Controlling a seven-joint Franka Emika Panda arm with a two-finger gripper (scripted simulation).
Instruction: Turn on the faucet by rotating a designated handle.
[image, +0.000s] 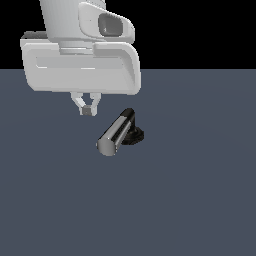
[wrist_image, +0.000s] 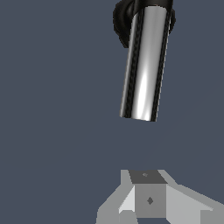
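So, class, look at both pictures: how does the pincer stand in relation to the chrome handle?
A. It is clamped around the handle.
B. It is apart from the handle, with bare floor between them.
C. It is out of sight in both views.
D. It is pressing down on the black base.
B: the pincer sits apart from the handle, and the wrist view shows bare floor between its fingertips and the handle's free end.

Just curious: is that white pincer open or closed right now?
Closed: the pincer's fingertips meet with no gap, holding nothing, apart from the handle.
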